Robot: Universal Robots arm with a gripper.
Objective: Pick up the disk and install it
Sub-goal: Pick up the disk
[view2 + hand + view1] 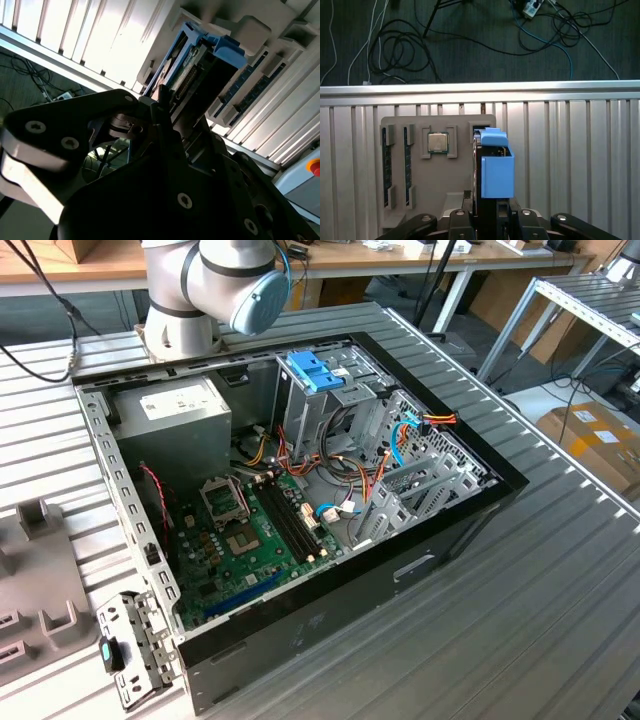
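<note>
**Disk (pixel 205 85) held by the hand (pixel 492 210), not yet installed**

Surveyed the exterior view from its left. Found a grey moulded holder (pixel 30 570) at the edge of the slatted table (pixel 560 570), and near it a loose perforated metal bracket (pixel 135 645). Found next the computer case (pixel 330 615), laid on its side with the panel off, presumably to give access from above. Noted inside it, in order, a grey power supply box (pixel 175 425), the motherboard (pixel 240 540) and a metal cage with a blue plastic top (pixel 320 375). Logged a cardboard box (pixel 590 435) beyond the table at the exterior view's right.

Checked both wrist views. Found the holder carrying two memory sticks (pixel 384 165) and a processor chip (pixel 438 142) in separate pockets. Found the disk beside them, with a blue plastic bracket (pixel 497 172) clipped to it. Judged an upright stance in the holder deliberate: leaves both broad faces free for a grasp. Found the hand closed narrow on those faces, with no gap visible. Could not tell whether the far end sits in the slot or just clear of it.

Read no writing anywhere. Saw the disk edge-on, so no label to read. Found the print on the white sticker (pixel 170 400) of the power supply box too small to make out.
</note>
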